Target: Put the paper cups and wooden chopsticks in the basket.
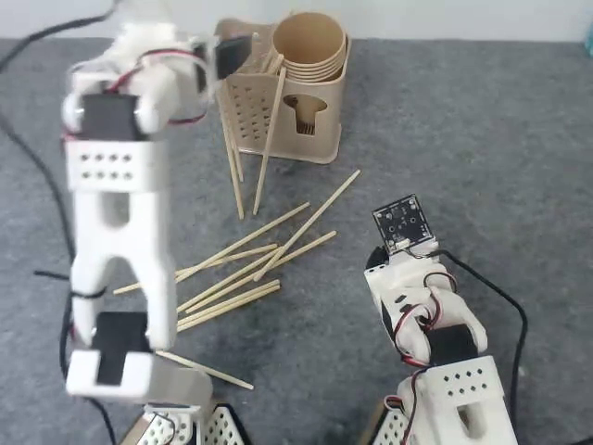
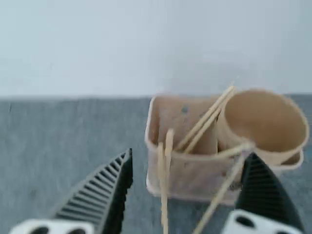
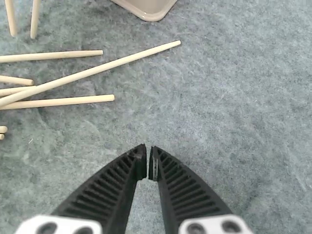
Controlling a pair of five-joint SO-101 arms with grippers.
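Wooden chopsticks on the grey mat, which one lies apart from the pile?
The lone pale wooden chopstick beside the white left arm; the others cluster mid-table or lean on the beige plastic basket.

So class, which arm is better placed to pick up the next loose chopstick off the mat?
Probably right: the right gripper, shut, sits low beside the loose chopsticks, while the open left gripper faces the basket.
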